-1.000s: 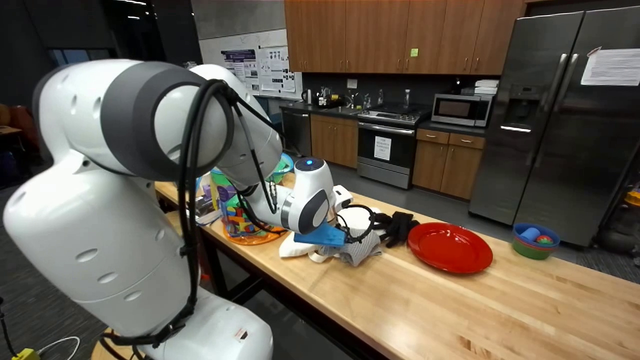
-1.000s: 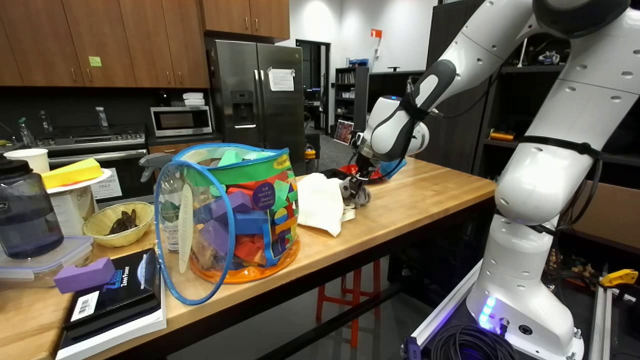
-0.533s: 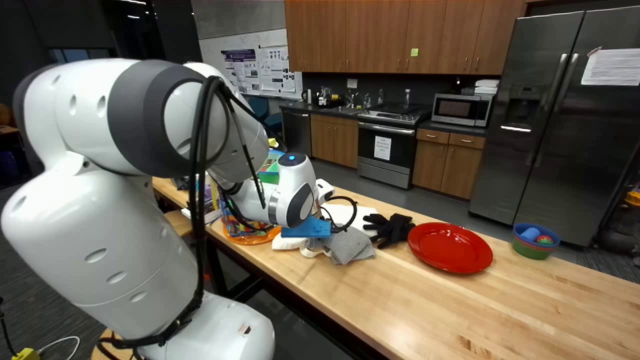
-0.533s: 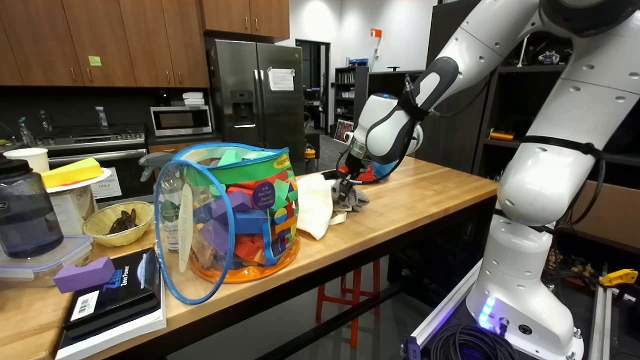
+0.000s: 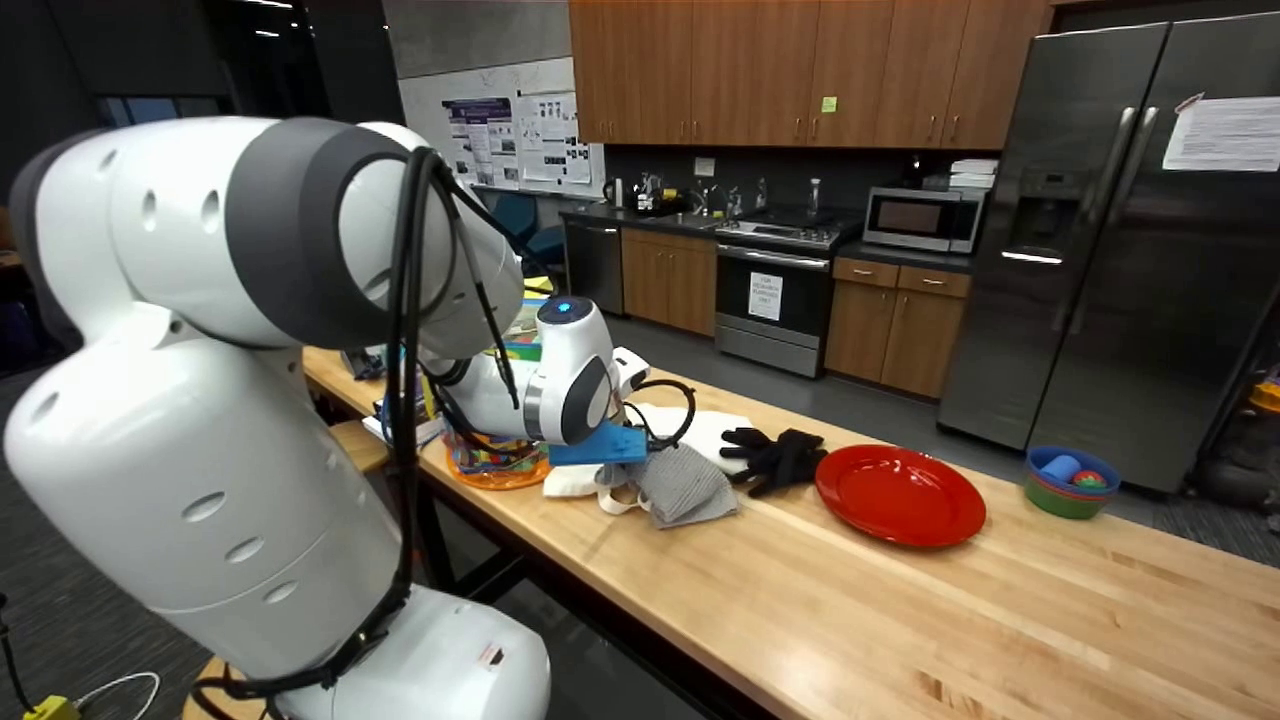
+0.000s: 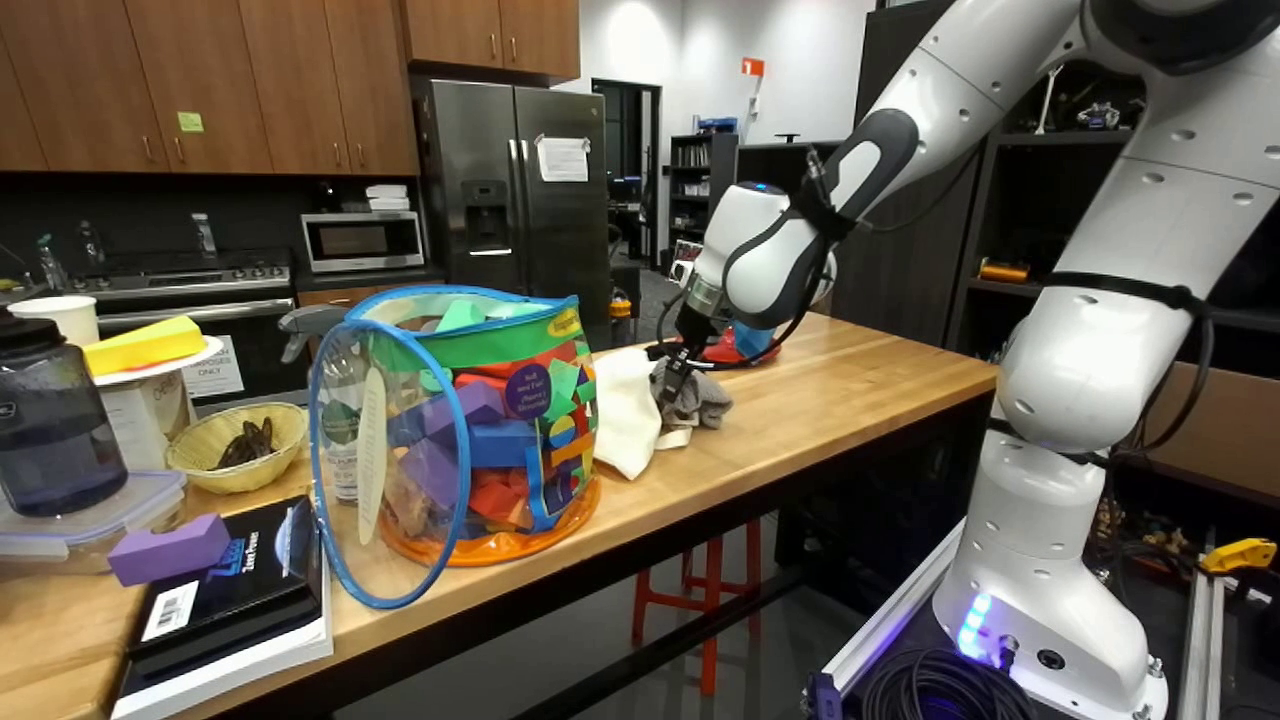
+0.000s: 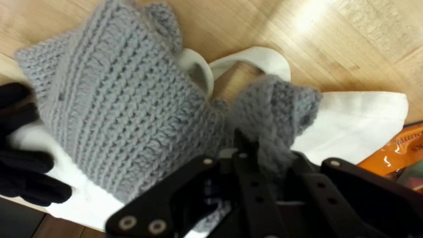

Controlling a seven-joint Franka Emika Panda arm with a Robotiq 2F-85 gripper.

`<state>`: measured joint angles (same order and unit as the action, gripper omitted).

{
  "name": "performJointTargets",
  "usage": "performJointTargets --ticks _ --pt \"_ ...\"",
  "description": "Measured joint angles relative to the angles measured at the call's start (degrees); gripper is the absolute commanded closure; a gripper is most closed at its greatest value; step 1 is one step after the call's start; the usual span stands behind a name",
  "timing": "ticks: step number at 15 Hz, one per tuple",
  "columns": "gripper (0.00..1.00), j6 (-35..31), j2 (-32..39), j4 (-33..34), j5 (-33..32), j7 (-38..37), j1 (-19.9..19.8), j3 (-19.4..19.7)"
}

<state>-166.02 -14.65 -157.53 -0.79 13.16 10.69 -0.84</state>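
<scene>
Robot arm (image 6: 955,75) in a folded, downward-reaching posture over a wooden table (image 5: 800,590). From where I stand, it rises out of its base (image 6: 1045,610) beside the table, bends sharply at the elbow (image 5: 270,220) and descends to the wrist (image 6: 735,235), where a blue light (image 5: 566,308) glows on top. Black cables (image 5: 405,330) trail along its length. Below the wrist, the gripper (image 7: 272,155) points down at a slant, its two fingers pinching a bunched fold of grey knitted cloth (image 7: 129,99); in an exterior view, a blue panel (image 5: 605,445) screens this grip. The rest of the cloth lies spread over white fabric (image 7: 353,122) and the table, a looped strap (image 7: 274,61) showing beside it. Black gloves (image 5: 780,458) lie just beside the cloth, between it and a red plate (image 5: 900,497); a see-through tub (image 6: 500,345) of toy blocks (image 6: 500,445) stands near its opposite side.
</scene>
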Motion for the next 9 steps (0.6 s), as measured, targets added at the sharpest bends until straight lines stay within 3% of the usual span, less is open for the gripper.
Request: performJointTargets --ticks 9 --pt "0.96 0.0 0.3 -0.1 0.0 -0.3 -6.4 3.1"
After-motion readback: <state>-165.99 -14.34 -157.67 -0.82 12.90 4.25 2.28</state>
